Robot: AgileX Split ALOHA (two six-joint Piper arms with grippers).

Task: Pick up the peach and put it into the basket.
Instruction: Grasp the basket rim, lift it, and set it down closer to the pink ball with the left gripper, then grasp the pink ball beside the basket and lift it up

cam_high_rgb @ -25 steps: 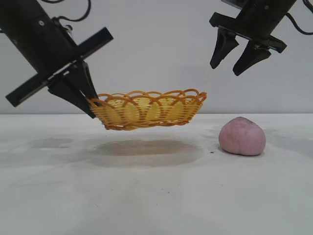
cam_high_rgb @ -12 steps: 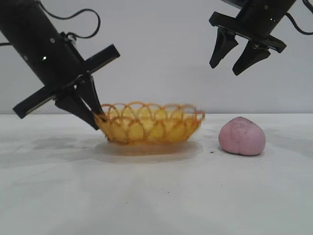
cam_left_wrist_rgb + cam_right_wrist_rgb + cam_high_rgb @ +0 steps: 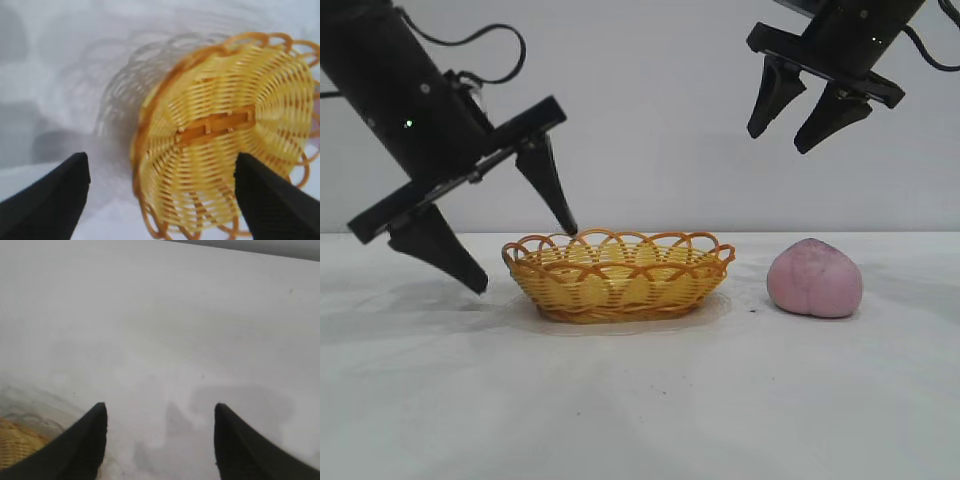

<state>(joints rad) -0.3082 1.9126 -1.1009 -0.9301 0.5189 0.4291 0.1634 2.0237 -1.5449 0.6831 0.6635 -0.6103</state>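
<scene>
a: the basket (image 3: 617,277)? woven yellow-orange wicker, slightly glossy, with open looped strands at the rim.

b: the peach (image 3: 815,279) is matt, faintly fuzzy pink. the table (image 3: 640,400) looks smooth, dull white; gripper fingers (image 3: 546,180) matt black.

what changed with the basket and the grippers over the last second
The basket came down from the air onto the table. The left gripper, which had pinched its rim, opened and let go; its fingers now straddle that end. The right gripper stayed open overhead, and the peach did not move.
</scene>
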